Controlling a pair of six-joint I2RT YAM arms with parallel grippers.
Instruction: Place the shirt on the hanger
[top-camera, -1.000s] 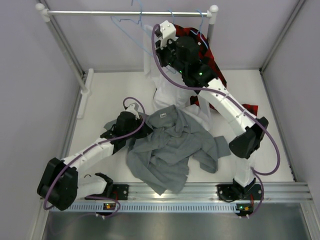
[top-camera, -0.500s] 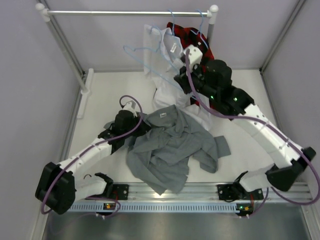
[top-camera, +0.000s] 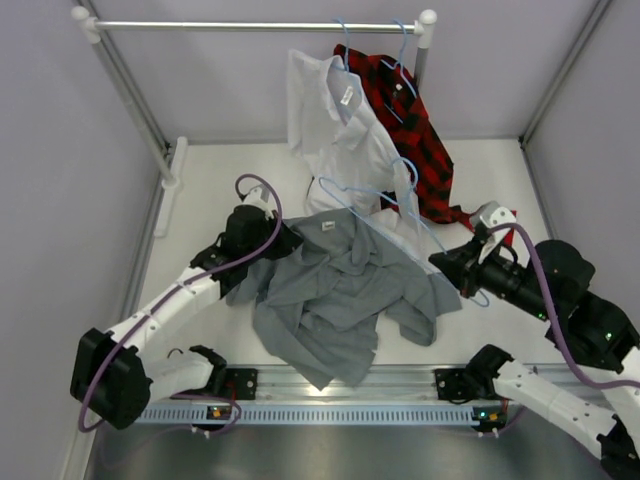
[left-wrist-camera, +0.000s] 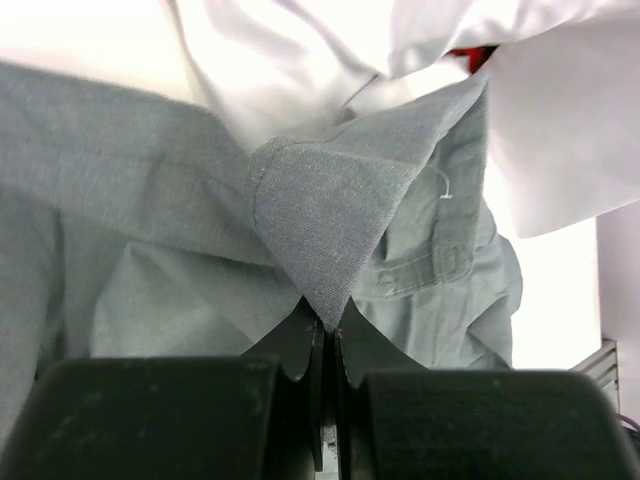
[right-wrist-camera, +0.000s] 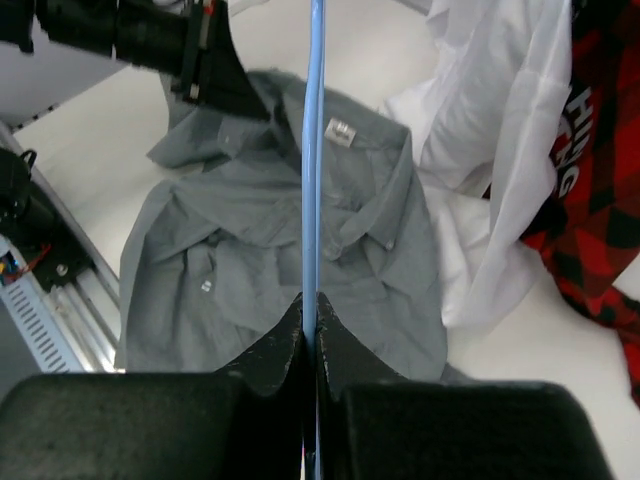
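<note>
left wrist: left end effector (left-wrist-camera: 325, 322) pinches shirt (left-wrist-camera: 330, 210); right wrist: right end effector (right-wrist-camera: 311, 308) grips hanger (right-wrist-camera: 314, 150)

White shells, black joints on the left arm (top-camera: 170, 300) and right arm (top-camera: 560, 395). A purple cable (top-camera: 262, 190) loops behind each end effector. Now the left end effector (left-wrist-camera: 327, 325) and right end effector (right-wrist-camera: 310, 320): matte black, wedge-shaped fingers (left-wrist-camera: 290, 345). Green lights (top-camera: 603, 335) glow behind the right one.

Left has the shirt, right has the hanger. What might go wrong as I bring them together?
The left gripper pinches only a fold tip of the shirt; lifting may pull it free.
The right gripper clamps one thin wire of the hanger, which may swivel.
The white shirt touches the grey one; the hanger might snag it.
</note>
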